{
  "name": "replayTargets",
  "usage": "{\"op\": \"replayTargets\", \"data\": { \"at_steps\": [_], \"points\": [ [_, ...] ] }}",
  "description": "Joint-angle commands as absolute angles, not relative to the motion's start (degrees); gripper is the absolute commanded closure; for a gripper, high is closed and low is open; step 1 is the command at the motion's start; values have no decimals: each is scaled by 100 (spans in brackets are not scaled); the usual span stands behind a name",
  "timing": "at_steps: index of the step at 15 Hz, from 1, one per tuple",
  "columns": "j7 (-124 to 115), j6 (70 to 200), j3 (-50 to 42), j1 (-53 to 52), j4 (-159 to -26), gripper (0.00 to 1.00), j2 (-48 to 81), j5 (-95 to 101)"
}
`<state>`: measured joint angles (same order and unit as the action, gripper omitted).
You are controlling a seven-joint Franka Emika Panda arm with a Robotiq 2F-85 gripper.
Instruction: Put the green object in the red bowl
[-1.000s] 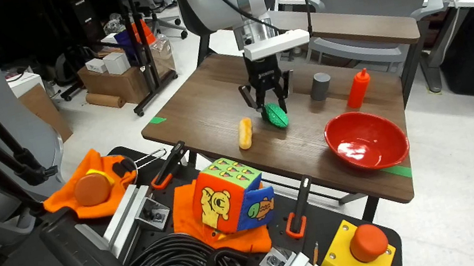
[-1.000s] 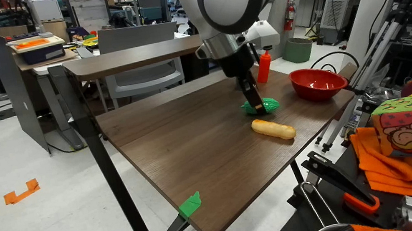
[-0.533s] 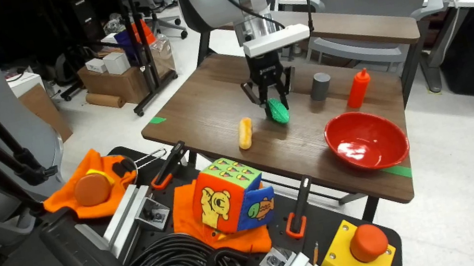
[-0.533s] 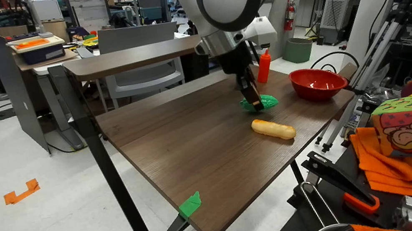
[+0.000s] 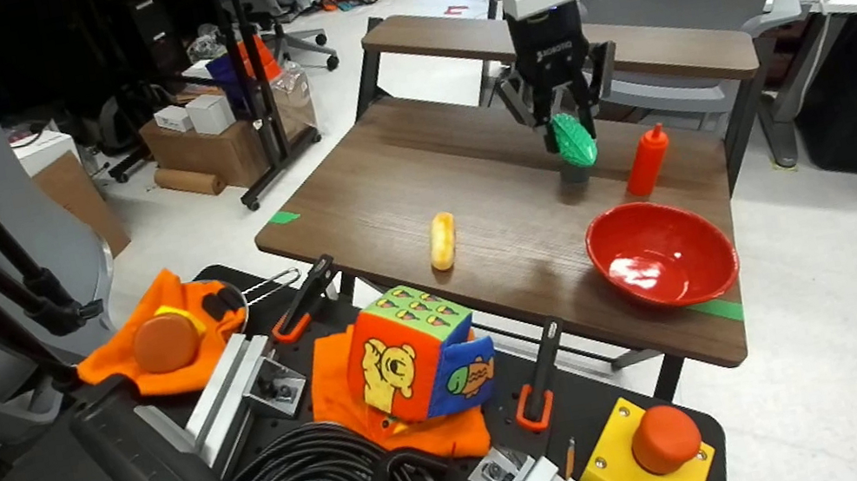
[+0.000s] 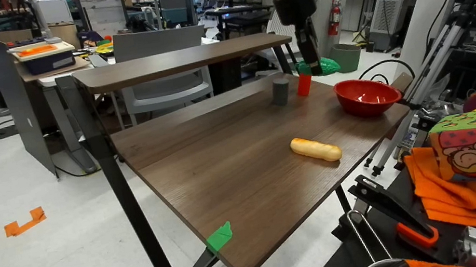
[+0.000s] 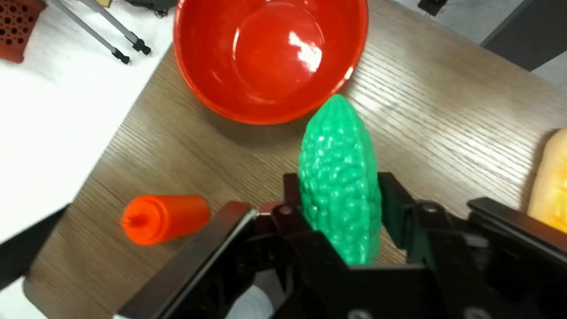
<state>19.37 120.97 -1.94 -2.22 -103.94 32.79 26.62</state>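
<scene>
The green object (image 5: pixel 575 142) is a bumpy, rounded oblong lump. It also shows in an exterior view (image 6: pixel 330 66) and in the wrist view (image 7: pixel 337 177). My gripper (image 5: pixel 570 134) is shut on it, with one finger on each side, and holds it in the air well above the table. The fingers cover part of it in both exterior views. The red bowl (image 5: pixel 661 257) is wide and glossy and stands near the table corner. It shows whole in an exterior view (image 6: pixel 366 98). In the wrist view the bowl (image 7: pixel 274 66) lies ahead of the green object's tip, cut off at the top.
An orange-red squeeze bottle (image 5: pixel 647 162) stands behind the bowl. A grey cup (image 6: pixel 280 91) stands beside the bottle. A small yellow oblong object (image 5: pixel 443 241) lies near the table's edge. A raised shelf (image 6: pixel 181 60) runs along the table's back.
The gripper has lifted the green object off the table and carried it toward the bowl's side, up near the bottle and grey cup. The bowl and yellow object have not moved.
</scene>
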Motion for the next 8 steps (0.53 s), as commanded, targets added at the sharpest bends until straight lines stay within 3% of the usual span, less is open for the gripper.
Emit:
{"op": "replayTargets", "data": {
  "at_steps": [1, 8],
  "points": [
    [1948, 11696, -383, 0, -10588, 79, 2838, 2752],
    [1836, 11159, -403, 293, -9961, 79, 3400, 2517]
  ]
}}
